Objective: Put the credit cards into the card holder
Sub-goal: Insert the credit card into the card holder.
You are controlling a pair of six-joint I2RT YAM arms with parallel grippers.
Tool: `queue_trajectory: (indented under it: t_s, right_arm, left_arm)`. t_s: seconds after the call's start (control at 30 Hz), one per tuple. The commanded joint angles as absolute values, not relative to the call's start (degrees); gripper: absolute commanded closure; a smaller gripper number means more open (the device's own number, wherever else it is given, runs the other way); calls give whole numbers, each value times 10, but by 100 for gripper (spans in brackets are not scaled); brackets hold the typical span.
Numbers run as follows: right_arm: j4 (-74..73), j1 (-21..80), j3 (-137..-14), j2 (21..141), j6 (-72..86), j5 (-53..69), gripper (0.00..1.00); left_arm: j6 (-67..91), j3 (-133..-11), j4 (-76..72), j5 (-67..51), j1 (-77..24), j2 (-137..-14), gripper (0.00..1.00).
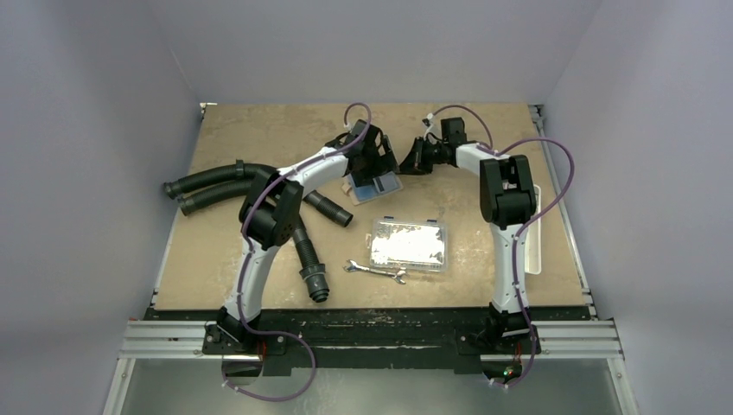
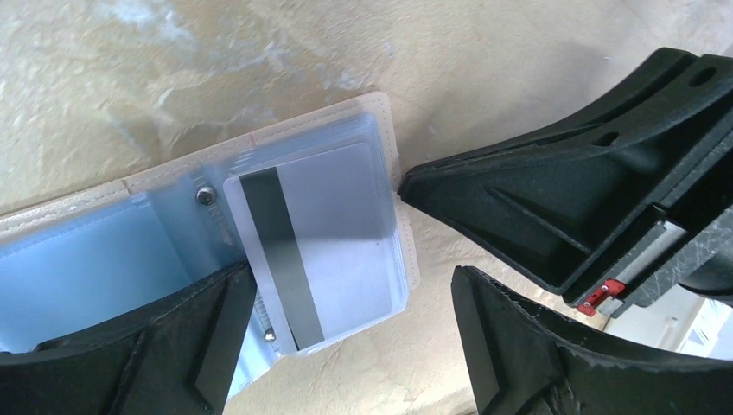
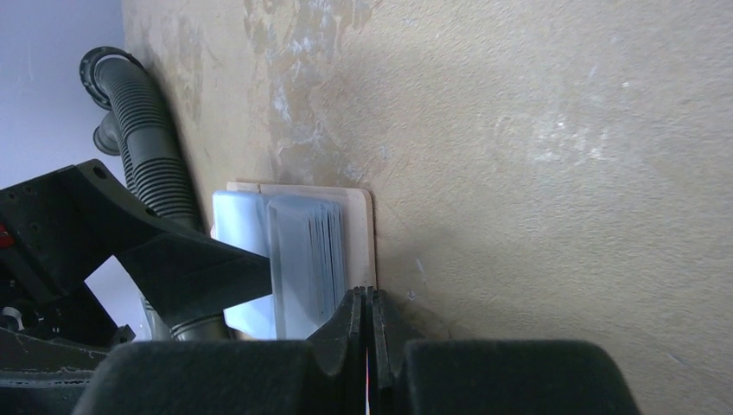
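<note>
Wide tan table [image 1: 233, 138], and a tangle of black ribbed hoses [image 1: 216, 177] sprawls across its left side. Near the middle sits a clear plastic box [image 1: 408, 244], with a white tray [image 1: 538, 246] along the right edge, partly behind the right arm. Both arms reach toward the far centre and meet over the card holder [image 1: 378, 188], which lies open and flat there, tan edge showing, pale blue sleeves fanned out. The left gripper [image 2: 352, 275] hangs right over it, jaws spread wide, nothing between them! The right gripper [image 3: 367, 303] is pinched tight on the holder's tan edge. One credit card [image 2: 337, 233], dark stripe up, lies on the sleeves; whether it sits inside a pocket I cannot tell. Smallest of all, a wrench [image 1: 375, 271] lies just beside the box.
</note>
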State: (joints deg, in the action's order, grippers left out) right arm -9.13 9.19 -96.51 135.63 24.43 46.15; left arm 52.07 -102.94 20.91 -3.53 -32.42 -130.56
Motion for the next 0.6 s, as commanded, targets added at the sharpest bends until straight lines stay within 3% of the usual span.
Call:
queue_trajectory:
  t_s: [0.0,0.33,0.57]
  right_arm:
    - [-93,105,-969,1358,243,481,100]
    - [-98,104,-972,1362,243,473,100]
    - [-103,105,-975,1368,241,459,100]
  left_arm:
    - [543,-1065,327,15,-332,-1281,9]
    - [520,-1072,336,-21,-344,-1293,10]
    - [578,-988,139,-170,-338,-1255,13]
